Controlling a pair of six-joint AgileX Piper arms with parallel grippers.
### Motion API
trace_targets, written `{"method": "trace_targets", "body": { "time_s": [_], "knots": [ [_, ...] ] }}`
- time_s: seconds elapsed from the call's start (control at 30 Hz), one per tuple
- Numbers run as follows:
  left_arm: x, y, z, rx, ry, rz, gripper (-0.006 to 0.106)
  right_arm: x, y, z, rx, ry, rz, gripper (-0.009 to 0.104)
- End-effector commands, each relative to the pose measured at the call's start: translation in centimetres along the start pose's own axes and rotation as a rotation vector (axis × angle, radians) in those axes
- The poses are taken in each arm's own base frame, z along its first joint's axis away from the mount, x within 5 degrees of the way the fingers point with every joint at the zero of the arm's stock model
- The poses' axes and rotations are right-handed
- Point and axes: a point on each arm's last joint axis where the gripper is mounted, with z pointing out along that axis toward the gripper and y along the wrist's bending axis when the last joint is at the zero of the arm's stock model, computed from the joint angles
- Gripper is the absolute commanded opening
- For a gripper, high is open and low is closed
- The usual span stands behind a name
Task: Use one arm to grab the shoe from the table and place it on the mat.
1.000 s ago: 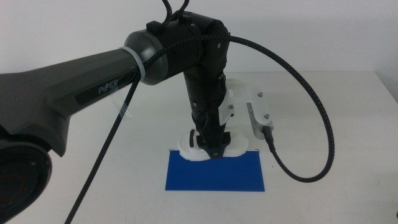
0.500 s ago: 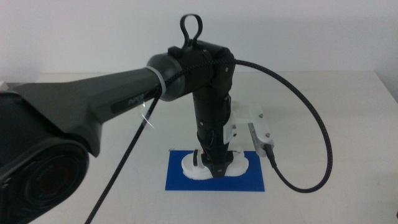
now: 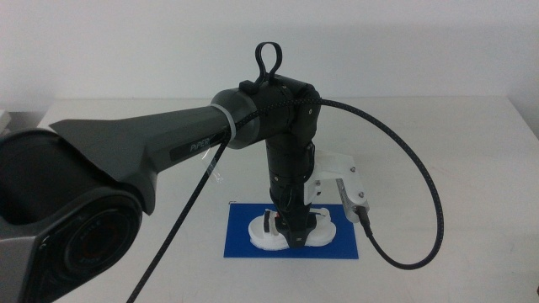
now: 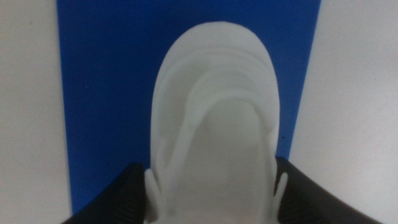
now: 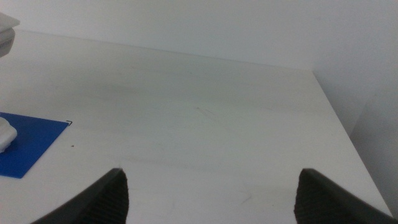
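In the middle view my left arm (image 3: 160,151) reaches in from the left, and its gripper (image 3: 295,237) points straight down. It is shut on the white shoe (image 3: 274,237), gripping it by its two sides. The shoe sits over the middle of the blue mat (image 3: 244,246); I cannot tell whether it touches. The left wrist view shows the shoe (image 4: 214,118) between my two dark jaws, with the mat (image 4: 106,87) under it. My right gripper (image 5: 214,186) is open and empty over bare table, off to the side of the mat's corner (image 5: 31,146).
A black cable (image 3: 425,181) loops out to the right of the left wrist, above the white table (image 3: 455,143). A white camera bracket (image 3: 337,172) juts from that wrist. The table's edge (image 5: 336,118) runs near the right gripper.
The left arm has lowered the shoe over the mat's middle. The gripper has stayed shut on it.
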Motion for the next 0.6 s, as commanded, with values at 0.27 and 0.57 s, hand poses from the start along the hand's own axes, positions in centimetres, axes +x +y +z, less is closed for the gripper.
{"method": "trace_targets", "body": {
  "time_s": [0.27, 0.57],
  "knots": [
    [-0.82, -0.26, -3.68, -0.067, -0.087, 0.028, 0.038, -0.48, -0.05, 0.05, 0.007, -0.064, -0.021, 0.078],
    [-0.87, -0.31, -3.68, -0.061, -0.092, 0.024, 0.094, -0.48, -0.05, 0.05, 0.007, -0.064, -0.021, 0.078]
  ]
}}
